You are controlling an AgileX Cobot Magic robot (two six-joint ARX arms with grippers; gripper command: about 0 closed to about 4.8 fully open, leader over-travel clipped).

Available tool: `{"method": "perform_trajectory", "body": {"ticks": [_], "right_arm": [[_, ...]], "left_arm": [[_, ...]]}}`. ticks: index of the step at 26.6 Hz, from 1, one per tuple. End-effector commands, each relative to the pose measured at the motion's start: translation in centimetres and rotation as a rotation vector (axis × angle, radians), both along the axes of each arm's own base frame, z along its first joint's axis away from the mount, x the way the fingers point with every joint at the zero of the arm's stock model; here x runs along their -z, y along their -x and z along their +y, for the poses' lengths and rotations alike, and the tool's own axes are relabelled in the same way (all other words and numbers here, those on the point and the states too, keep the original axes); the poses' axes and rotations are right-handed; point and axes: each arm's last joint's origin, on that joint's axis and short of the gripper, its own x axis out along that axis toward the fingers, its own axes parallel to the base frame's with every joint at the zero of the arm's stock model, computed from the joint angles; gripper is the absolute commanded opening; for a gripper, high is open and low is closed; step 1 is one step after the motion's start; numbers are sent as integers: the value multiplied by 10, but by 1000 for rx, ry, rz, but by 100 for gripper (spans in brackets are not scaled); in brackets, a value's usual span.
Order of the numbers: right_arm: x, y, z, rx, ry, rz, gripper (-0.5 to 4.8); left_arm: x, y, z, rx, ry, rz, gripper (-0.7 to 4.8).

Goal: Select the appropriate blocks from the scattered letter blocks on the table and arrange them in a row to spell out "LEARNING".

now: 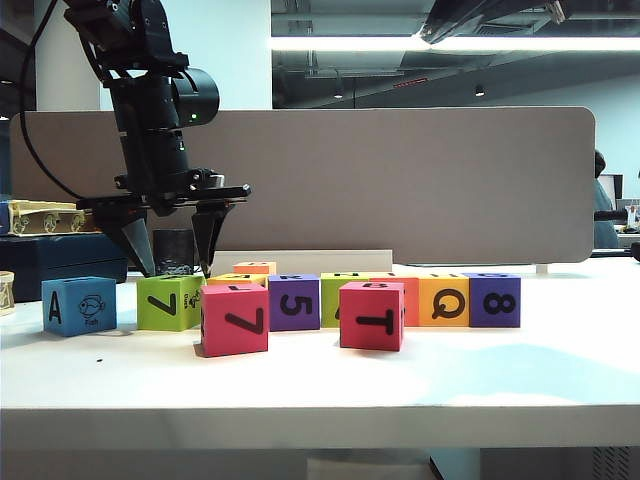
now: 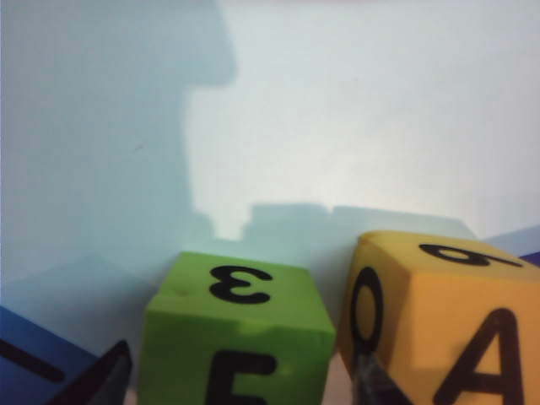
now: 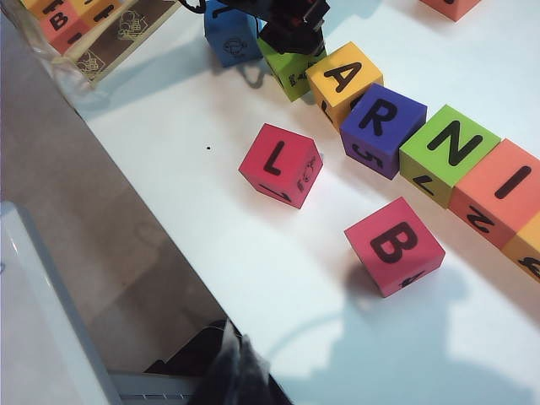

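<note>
My left gripper [image 1: 172, 272] hangs point-down over the green block [image 1: 170, 301] at the left end of the row, its two dark fingers spread to either side of that block with daylight between pad and face; in the left wrist view the green block [image 2: 240, 333] sits between the fingertips [image 2: 105, 377], showing a 3 on top and an E below, with the yellow A block [image 2: 447, 321] just beside it. I read those jaws as open and holding nothing. My right gripper [image 3: 228, 371] is only a dark blur in its own camera, high above the table's [image 1: 320, 385] front part, but its jaws are shut on nothing. From there I see the row toward the back edge: green, yellow A [image 3: 344, 80], purple R [image 3: 381, 128], green N [image 3: 447, 152], orange I [image 3: 498, 190]. The red L block [image 3: 280, 164] and red B block [image 3: 392, 245] sit apart nearer the front edge. A blue block [image 1: 78, 305] stands alone toward the left edge.
</note>
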Motion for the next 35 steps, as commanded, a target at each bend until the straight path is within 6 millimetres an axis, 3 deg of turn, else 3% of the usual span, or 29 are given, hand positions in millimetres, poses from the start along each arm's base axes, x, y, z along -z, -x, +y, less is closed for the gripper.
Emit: {"method": "perform_trajectory", "body": {"ticks": [1,6,8,11,21,29,35], "right_arm": [[-3,0,0,-6,-12,-17,-1],[-3,0,0,-6,-11,-17,-1],[-3,0,0,-6,-11,-16,-1],[-3,0,0,-6,-11,-17,-1],[-3,0,0,-6,-12,-18,-1],[-3,0,0,-6,-12,-17,-1],[-1,2,0,-11,-5,10,-1]], "left_arm": [[-4,0,0,35,-6,-13,346],[-31,1,8,86,-57,-60,345],[-46,5,19,70,-172,-94,345],[-49,7,32,65,-241,-70,345],[-44,11,72,116,-257,82,346],[-36,10,72,321,-239,128,355],[-11,1,70,394,-234,198,355]]}}
